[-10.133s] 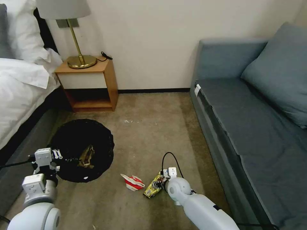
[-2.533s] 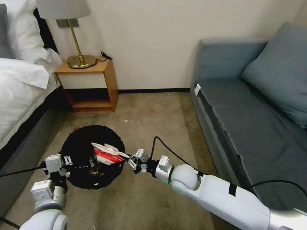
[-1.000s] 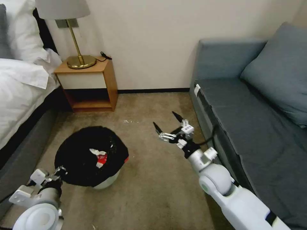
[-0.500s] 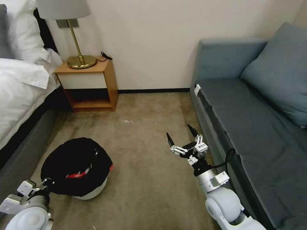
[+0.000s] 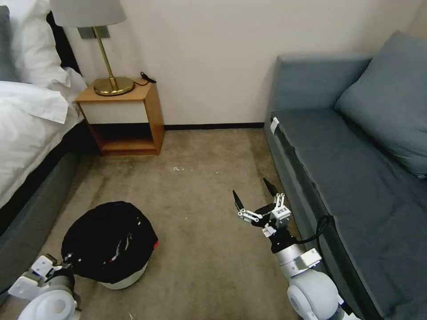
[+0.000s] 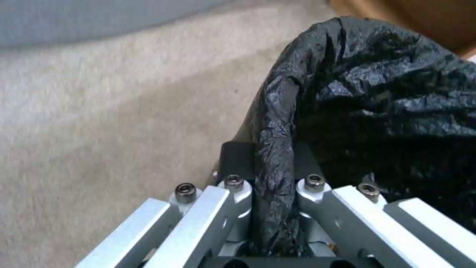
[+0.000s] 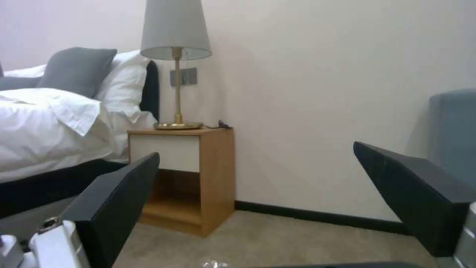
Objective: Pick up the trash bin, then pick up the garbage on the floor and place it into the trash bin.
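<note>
Nearest the robot, the left gripper has its fingers pinched tight on the crinkly black bag folded over the rim of the round, low trash bin, whose whitish body shows beneath the liner. The bin sits tilted on the tan carpet, well in front of the wooden nightstand and near the white-sheeted bed. A small red spot, part of the bin, peeks from under the bag's edge on the side away from the bed.

The right gripper hovers farther from the nightstand's side of the room, close beside the blue-grey sofa, fingers spread wide and holding nothing.

No loose litter is visible on the carpet between bin and nightstand, apart from a tiny pale fleck. Collection looks finished or nearly so; whether all four pieces are inside cannot be told, since the bin's contents are mostly hidden.
</note>
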You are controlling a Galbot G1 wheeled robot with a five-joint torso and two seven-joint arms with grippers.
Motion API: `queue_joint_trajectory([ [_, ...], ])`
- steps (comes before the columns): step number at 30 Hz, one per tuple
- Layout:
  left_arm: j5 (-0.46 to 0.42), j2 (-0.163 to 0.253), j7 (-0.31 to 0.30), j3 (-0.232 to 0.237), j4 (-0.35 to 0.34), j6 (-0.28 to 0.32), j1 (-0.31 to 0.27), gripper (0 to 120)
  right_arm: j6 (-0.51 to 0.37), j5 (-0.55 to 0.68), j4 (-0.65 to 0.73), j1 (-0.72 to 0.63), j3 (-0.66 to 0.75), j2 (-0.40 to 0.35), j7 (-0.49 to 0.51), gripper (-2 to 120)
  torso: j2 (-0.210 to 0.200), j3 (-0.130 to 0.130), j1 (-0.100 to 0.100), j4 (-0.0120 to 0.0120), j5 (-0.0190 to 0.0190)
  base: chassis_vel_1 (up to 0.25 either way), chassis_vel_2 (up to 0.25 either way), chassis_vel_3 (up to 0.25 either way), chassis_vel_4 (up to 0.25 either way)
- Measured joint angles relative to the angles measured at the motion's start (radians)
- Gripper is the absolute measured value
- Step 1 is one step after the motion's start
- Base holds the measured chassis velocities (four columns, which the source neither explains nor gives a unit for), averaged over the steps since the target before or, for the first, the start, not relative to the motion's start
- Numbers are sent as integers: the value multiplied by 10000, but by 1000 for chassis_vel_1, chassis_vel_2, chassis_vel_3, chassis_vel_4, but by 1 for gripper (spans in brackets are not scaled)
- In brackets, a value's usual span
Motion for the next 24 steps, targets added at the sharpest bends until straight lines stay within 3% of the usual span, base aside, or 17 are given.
queue_joint_trajectory([
  [3,853,66,9,104,-546,-291,223,11,-64,-1,69,14,28,-18,36,100,0,0,-1,0,1,0,0,0,0],
  [7,1055,81,13,129,-824,-333,296,14,-94,3,103,24,54,-29,44,100,0,0,-1,0,3,0,0,0,0],
  [18,332,-40,-12,-26,-526,23,145,57,-113,51,43,55,61,-118,45,100,0,1,-1,0,-1,0,0,0,0],
  [19,332,-40,-12,-26,-526,23,145,57,-113,51,43,55,61,-118,45,100,0,1,-1,0,-1,0,0,0,0],
  [24,505,-104,-271,-245,-957,6,349,76,-101,49,-52,136,-57,-92,29,100,0,1,0,1,1,0,0,0,0],
])
